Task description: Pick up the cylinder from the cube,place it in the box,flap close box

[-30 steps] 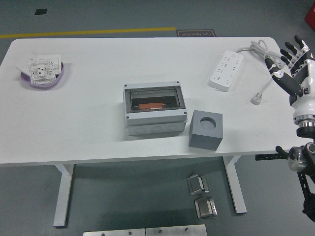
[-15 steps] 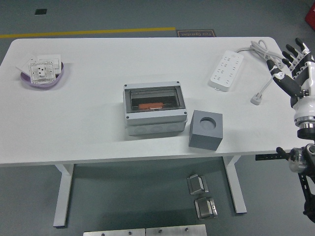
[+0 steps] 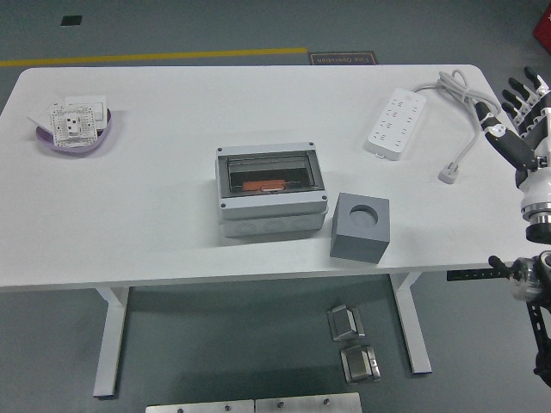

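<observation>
A grey box (image 3: 270,191) with a dark see-through lid stands at the middle of the white table (image 3: 172,241). The lid lies shut and an orange cylinder (image 3: 264,184) shows through it, inside the box. A grey cube (image 3: 360,227) with an empty round hole in its top stands just right of the box. My right hand (image 3: 520,120) is at the right edge of the picture, beyond the table's right end, fingers spread and empty. My left arm is out of view.
A white power strip (image 3: 395,122) with its cable and plug (image 3: 448,175) lies at the back right. A purple dish (image 3: 76,129) holding white socket plates stands at the back left. Metal parts lie on the floor under the table.
My right hand has drifted slightly to the right, away from the table. Nothing on the table has moved.
</observation>
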Tool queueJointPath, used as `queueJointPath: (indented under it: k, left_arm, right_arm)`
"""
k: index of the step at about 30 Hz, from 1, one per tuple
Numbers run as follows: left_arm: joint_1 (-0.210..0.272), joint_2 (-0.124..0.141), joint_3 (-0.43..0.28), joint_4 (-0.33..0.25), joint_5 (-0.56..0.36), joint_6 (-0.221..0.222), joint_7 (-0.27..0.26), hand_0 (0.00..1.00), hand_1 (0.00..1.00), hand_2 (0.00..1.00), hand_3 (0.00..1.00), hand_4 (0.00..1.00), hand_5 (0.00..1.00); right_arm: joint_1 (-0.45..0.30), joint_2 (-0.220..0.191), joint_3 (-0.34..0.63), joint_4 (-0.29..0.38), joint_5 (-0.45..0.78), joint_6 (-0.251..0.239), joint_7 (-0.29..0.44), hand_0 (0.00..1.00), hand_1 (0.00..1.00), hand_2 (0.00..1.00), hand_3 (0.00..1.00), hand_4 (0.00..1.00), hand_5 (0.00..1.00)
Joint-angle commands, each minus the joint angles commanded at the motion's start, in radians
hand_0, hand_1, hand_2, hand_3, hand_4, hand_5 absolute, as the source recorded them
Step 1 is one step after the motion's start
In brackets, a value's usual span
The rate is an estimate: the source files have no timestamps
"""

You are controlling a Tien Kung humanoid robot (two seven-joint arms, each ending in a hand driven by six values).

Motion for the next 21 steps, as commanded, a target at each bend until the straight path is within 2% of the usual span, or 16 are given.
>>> queueJointPath:
  k: [14, 21]
  left_arm:
    - [-0.001, 0.002, -0.007, 0.0, 0.005, -0.001, 0.001, 0.721, 0.734, 0.715, 0.86, 0.566, 0.119]
    - [-0.003, 0.006, -0.001, 0.0, 0.0, -0.001, 0.001, 0.721, 0.734, 0.716, 0.86, 0.566, 0.119]
  right_arm:
    - [0.0, 0.001, 0.065, 0.013, -0.028, 0.001, -0.014, 0.866, 0.834, 0.86, 0.876, 0.797, 0.175]
    - [-0.002, 0.005, 0.069, 0.014, -0.032, 0.003, -0.016, 0.87, 0.831, 0.86, 0.871, 0.797, 0.18]
